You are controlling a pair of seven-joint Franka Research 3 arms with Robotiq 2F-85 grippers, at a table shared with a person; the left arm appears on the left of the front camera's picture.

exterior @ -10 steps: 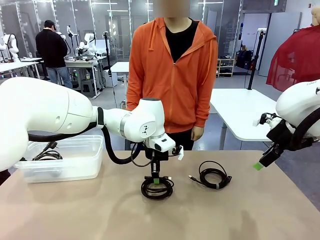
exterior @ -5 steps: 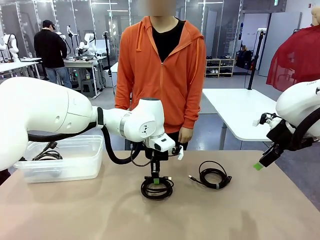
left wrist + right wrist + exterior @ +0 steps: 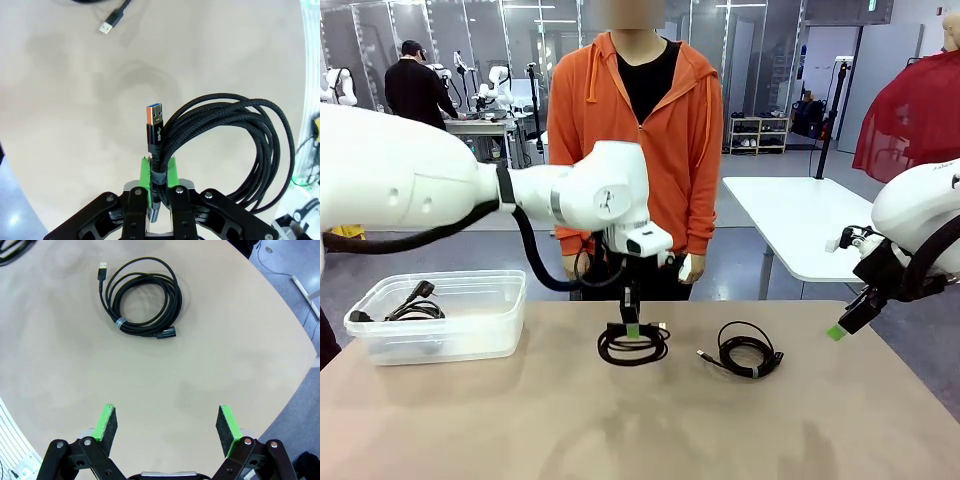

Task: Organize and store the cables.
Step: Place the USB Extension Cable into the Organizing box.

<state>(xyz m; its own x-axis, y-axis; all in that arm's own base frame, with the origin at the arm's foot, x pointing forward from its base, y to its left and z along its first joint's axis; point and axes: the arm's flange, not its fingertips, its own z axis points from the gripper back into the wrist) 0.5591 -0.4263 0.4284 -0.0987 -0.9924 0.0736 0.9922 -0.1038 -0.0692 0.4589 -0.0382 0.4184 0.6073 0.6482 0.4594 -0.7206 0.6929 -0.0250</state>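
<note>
The left claw (image 3: 159,172) pinches the cable coil (image 3: 170,137) by its tie so the loops hang bundled, seemingly just above the table (image 3: 470,430), bound for the bin (image 3: 470,340); the right claw (image 3: 165,424) gapes empty.

Braided black coil (image 3: 633,345) hangs by its strap above the desk (image 3: 520,420); smooth coil (image 3: 748,352) lies flat to its right; third coil (image 3: 412,308) in bin (image 3: 470,340).

Gripped cable (image 3: 167,142) braided w/ metal USB tip, 2nd cable (image 3: 119,323) smooth, table (image 3: 200,370) matt, bin (image 3: 470,338) clear plastic
</note>
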